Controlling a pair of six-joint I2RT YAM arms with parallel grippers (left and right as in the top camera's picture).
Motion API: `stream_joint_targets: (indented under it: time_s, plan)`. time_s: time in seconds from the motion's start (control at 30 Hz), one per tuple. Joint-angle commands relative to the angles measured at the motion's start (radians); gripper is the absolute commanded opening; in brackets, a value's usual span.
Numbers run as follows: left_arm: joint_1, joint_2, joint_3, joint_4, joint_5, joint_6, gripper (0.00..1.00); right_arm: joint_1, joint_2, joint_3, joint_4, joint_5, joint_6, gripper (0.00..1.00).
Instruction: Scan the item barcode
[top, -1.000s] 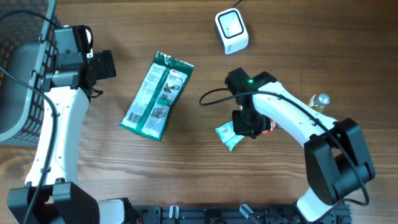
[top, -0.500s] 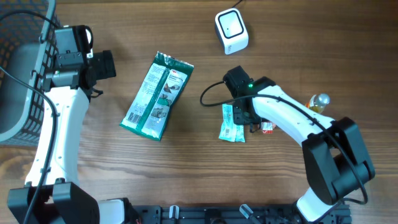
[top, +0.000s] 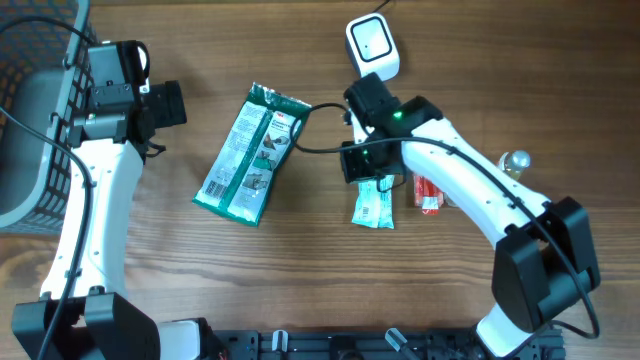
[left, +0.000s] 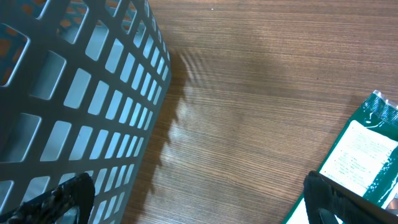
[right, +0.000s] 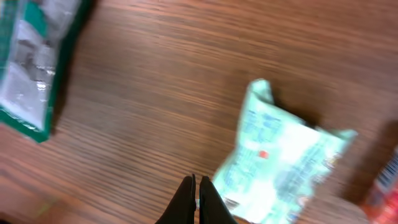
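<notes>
A small pale-green packet lies flat on the wooden table, and the right wrist view shows it blurred. My right gripper hovers just behind it, toward the white scanner. Its fingers are pressed together with nothing between them, beside the packet's edge. A large dark-green packet lies left of centre. My left gripper stays at the far left by the basket, with its fingers spread wide and holding nothing.
A grey mesh basket fills the left edge and looms close in the left wrist view. A red wrapper lies just right of the small packet. A small bottle stands further right.
My right arm has swung from over the small packet toward the scanner. The packet has turned and now lies uncovered, as does the red wrapper. The left arm has not moved.
</notes>
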Motion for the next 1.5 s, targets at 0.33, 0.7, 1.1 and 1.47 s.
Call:
stream_joint_targets:
  time_s: [0.33, 0.7, 1.1, 1.47]
  plan:
    - [0.000, -0.002, 0.002, 0.003, -0.002, 0.007, 1.00, 0.021, -0.005, 0.009, 0.214, -0.029, 0.102, 0.04]
    - [0.000, -0.002, 0.002, 0.003, -0.002, 0.007, 1.00, 0.022, -0.003, 0.009, 0.188, -0.029, -0.004, 0.04]
    - [0.000, -0.002, 0.002, 0.003, -0.002, 0.007, 1.00, 0.026, 0.032, -0.198, 0.085, -0.026, 0.141, 0.04]
    - [0.000, -0.002, 0.002, 0.003, -0.002, 0.007, 1.00, 0.024, 0.046, -0.208, 0.070, 0.118, 0.143, 0.04]
